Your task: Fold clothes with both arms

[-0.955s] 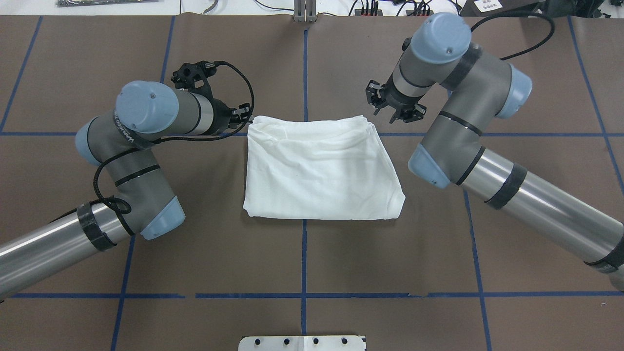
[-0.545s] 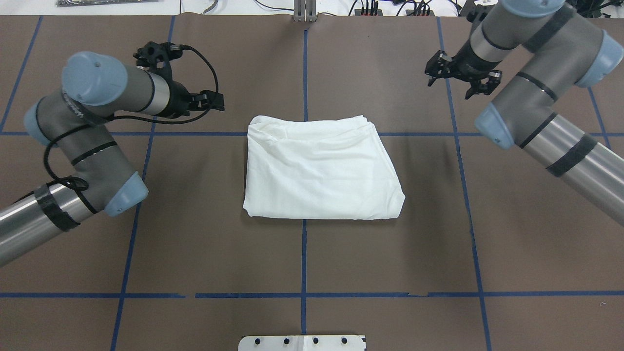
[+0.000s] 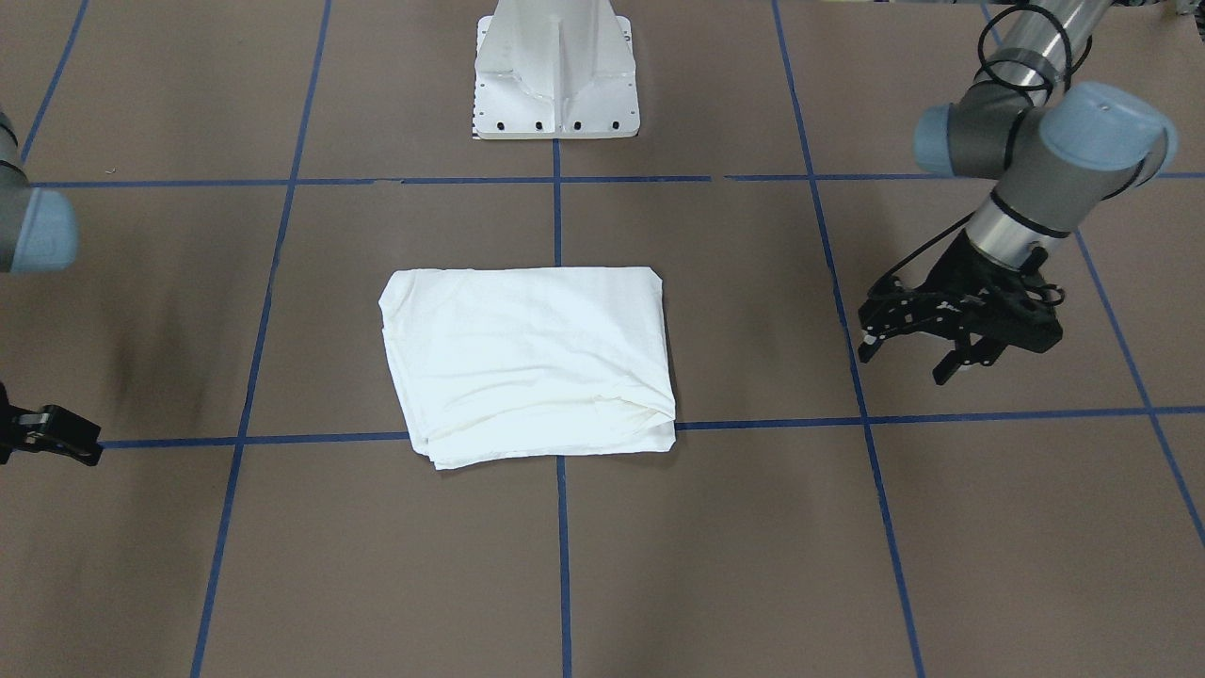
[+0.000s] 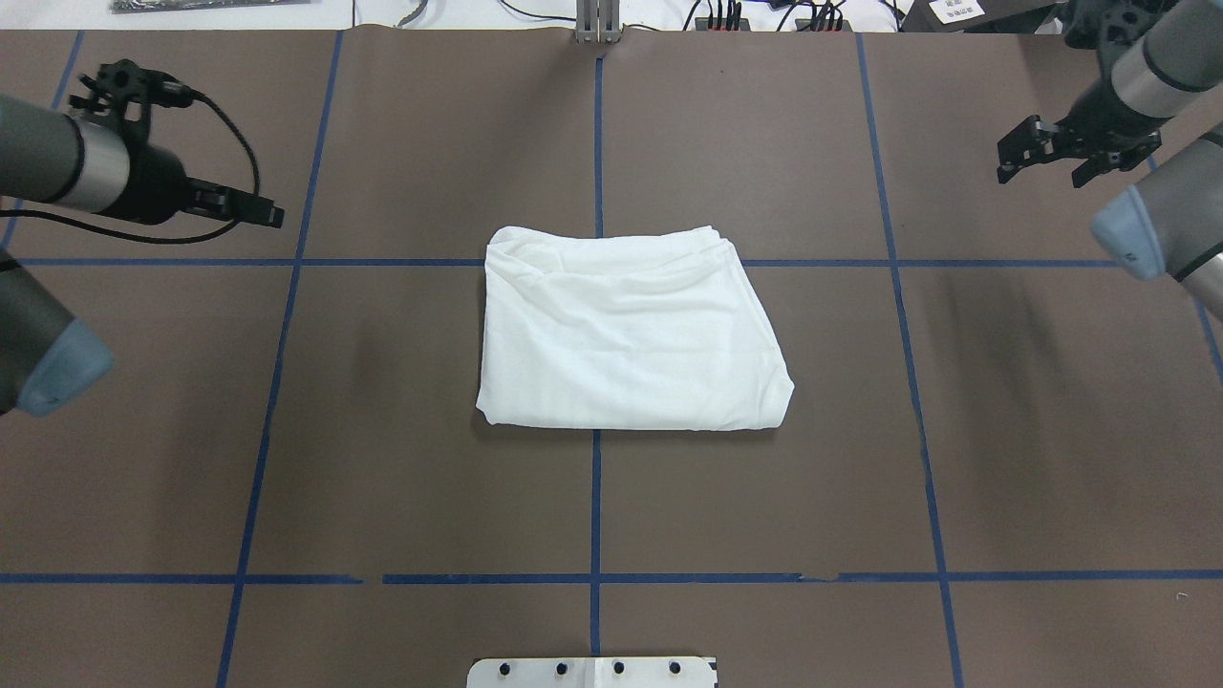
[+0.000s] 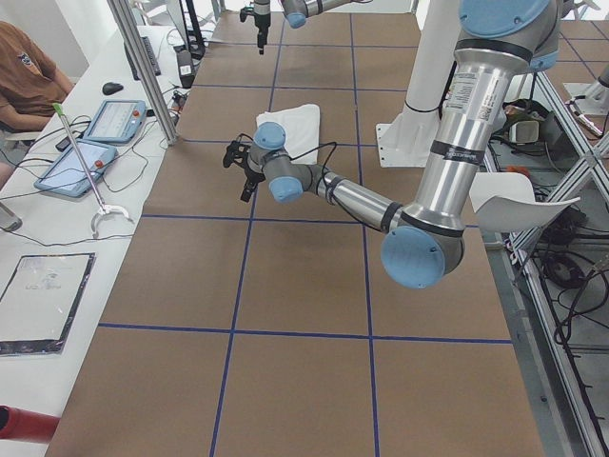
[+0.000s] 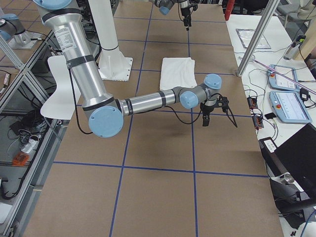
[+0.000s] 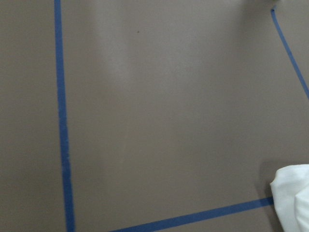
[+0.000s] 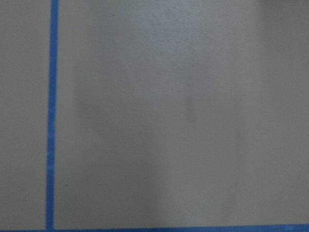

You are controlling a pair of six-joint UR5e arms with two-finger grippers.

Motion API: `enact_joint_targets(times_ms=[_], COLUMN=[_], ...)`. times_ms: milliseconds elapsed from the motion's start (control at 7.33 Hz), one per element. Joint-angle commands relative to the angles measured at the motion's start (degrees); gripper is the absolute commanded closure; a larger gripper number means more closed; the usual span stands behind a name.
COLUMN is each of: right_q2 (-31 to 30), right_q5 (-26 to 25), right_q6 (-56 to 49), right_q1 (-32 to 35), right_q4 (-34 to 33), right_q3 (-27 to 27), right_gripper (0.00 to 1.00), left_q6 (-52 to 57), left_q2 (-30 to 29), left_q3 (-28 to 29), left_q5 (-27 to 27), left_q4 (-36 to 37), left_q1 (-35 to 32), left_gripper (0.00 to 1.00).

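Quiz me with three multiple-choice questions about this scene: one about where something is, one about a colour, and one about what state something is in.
1. Where does the folded white cloth shirt lie?
A. Flat in the middle of the brown-covered table
B. Draped over a robot arm
C. On the floor

2. What colour are the tape grid lines on the table?
A. Red
B. Blue
C. Yellow

3. What state are the black left pincer and the black right pincer in?
A. Both clamped on the shirt
B. One holding a sleeve
C. Both open, empty and apart from the shirt

Answers: 1 A, the overhead view shows it flat at mid-table. 2 B, every line is blue. 3 C, their fingers stand spread over bare table, well off to either side of the shirt.
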Motion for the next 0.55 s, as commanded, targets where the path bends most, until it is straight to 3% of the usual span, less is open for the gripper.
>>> enact_joint_targets(times_ms=[0,136,409], right_q2=[-6.79,-9.09,-11.21], right_q5=[5.6,6.84,6.85], right_q6=[-11.05,-17.0,-19.35], right_q1=[7.46,10.37,11.71], right_q4=[0.29,0.03,0.55], right_q3=[0.56,0.65,0.3], right_gripper=[0.0,0.0,0.0], left_q6=[14.1,15.54,15.55], left_q2=[8.63,9.88,11.47], left_q3=[-2.84,-2.15,-2.84], left_q5=[-7.12,-7.41,-6.98], left_q4=[0.21,0.91,1.53], left_q1=[-9.76,-11.2,-14.54], left_gripper=[0.0,0.0,0.0])
